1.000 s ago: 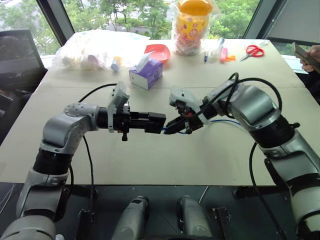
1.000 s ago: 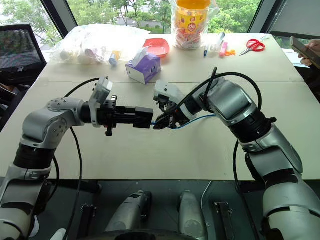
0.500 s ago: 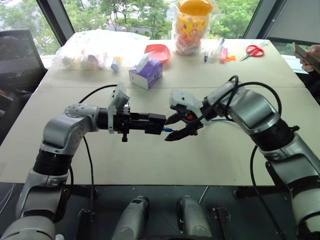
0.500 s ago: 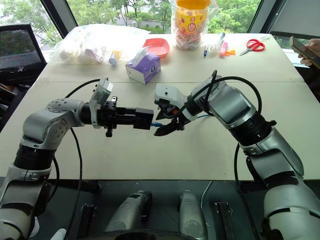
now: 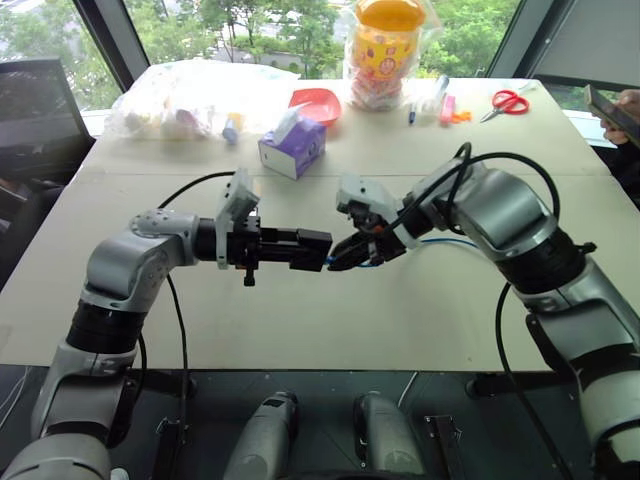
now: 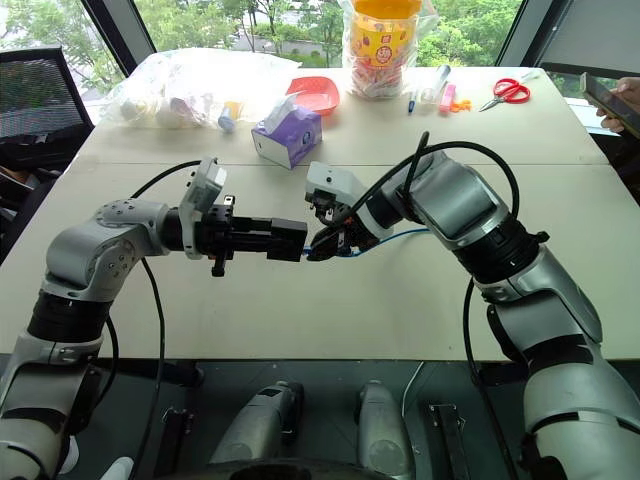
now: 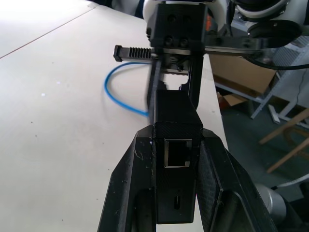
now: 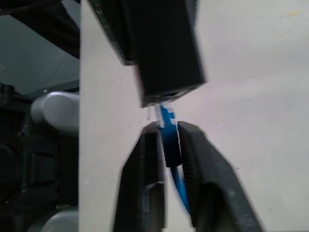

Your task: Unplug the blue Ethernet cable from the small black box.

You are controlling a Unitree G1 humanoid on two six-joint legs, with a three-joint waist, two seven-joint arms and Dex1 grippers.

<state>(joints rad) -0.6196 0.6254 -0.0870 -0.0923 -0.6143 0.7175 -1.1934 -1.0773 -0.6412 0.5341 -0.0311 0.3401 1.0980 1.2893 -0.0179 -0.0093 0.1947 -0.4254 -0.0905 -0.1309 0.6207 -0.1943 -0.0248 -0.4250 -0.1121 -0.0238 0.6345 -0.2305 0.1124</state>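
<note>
My left gripper [image 5: 318, 248] is shut on the small black box [image 7: 176, 145] and holds it level above the table, pointing toward my right arm. The blue Ethernet cable [image 8: 170, 130] runs out of the box's far end face. My right gripper [image 5: 341, 261] is shut on the cable just behind its clear plug, close against the box [image 8: 164, 53]. The plug end meets the box; how deep it sits I cannot tell. Behind the right gripper the cable [image 6: 402, 236] trails in a loop over the tabletop. An empty port shows on the box's near face in the left wrist view.
At the back of the beige table [image 5: 300, 320] stand a purple tissue box [image 5: 292, 144], a red bowl [image 5: 316, 103], a clear bag of items [image 5: 185, 100], a yellow snack jar [image 5: 385, 45] and red scissors [image 5: 510, 100]. A person's hand holds a phone [image 5: 612, 112] at the far right.
Half a second ago the right gripper stood open, slightly back from the box, with the plug showing between them. Now it is shut on the cable again. The left arm kept still.
</note>
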